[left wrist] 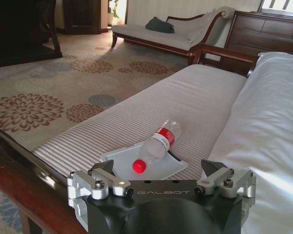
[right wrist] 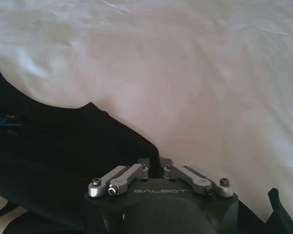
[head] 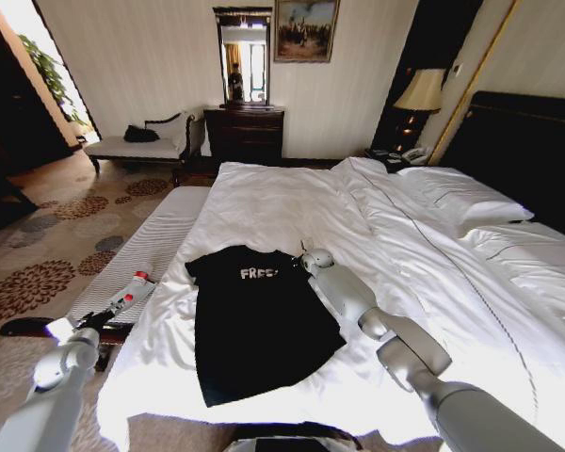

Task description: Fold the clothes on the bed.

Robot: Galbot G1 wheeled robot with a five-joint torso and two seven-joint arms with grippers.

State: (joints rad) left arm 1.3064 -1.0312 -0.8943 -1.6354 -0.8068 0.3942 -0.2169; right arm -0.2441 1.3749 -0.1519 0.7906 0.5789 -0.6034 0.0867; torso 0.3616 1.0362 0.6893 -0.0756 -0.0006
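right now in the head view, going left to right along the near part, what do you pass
left gripper over the striped bench → bottle → black T-shirt on the bed → right gripper at the shirt's shoulder

Black T-shirt (head: 259, 325) lies flat on white bed (head: 292, 202).

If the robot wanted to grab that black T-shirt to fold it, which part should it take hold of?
Probably a sleeve edge. The T-shirt lies flat on the bed, so only edges offer something to pinch. The right gripper is already at the shirt's right sleeve, fingers closing on the fabric; coming from that side suits it.
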